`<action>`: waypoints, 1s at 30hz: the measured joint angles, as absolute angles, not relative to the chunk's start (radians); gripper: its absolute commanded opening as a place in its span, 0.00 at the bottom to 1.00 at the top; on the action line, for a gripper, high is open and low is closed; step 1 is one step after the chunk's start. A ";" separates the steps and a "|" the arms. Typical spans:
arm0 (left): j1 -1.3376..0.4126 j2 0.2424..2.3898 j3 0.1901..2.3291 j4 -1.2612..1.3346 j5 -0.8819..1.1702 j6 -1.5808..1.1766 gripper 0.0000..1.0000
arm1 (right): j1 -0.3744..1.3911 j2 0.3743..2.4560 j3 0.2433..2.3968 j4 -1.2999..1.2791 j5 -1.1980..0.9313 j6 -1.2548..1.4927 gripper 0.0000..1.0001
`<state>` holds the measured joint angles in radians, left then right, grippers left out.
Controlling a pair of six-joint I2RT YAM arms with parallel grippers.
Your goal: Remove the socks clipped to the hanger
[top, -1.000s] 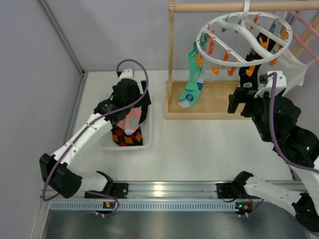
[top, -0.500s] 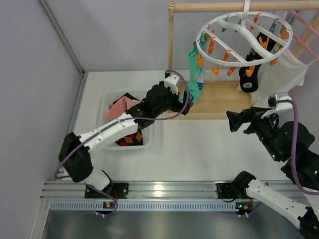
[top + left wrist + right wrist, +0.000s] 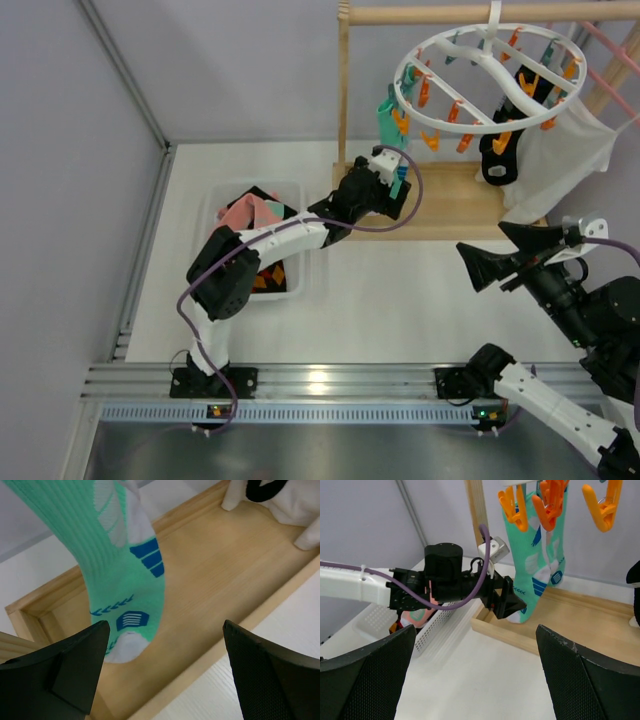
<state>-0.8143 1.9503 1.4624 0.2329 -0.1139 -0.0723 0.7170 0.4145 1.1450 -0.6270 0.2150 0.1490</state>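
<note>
Left wrist view: the left gripper [image 3: 165, 652] gapes wide and empty, fingers straddling the toe of the mint-teal sock [image 3: 125, 580]. It has swung over from the bin [image 3: 290, 290], where the pink sock [image 3: 240, 212] now lies. The mint-teal sock hangs pegged on the ring hanger [image 3: 402, 80], likely next. The left arm stretches long and low; the right gripper [image 3: 495, 262] has backed off, splayed.

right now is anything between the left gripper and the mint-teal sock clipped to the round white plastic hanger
Nothing visible: the open left gripper faces the mint-teal sock directly, with clear space between.
</note>
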 measured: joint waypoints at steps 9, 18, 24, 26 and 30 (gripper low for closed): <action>-0.759 2.082 1.578 0.255 -0.212 0.002 0.99 | 0.717 0.366 1.119 -0.604 0.120 0.126 0.99; -0.740 2.215 1.718 0.267 -0.155 0.037 0.89 | 0.717 0.364 1.087 -0.563 -0.075 0.122 0.99; -0.715 2.249 1.760 0.267 -0.082 0.024 0.00 | 0.717 0.364 1.087 -0.546 -0.138 0.113 1.00; -0.713 2.249 1.763 0.268 -0.070 0.023 0.00 | 0.717 0.364 1.087 -0.546 -0.144 0.113 0.99; -0.727 2.244 1.755 0.270 -0.076 0.012 0.00 | 0.717 0.364 1.087 -0.546 -0.145 0.113 0.99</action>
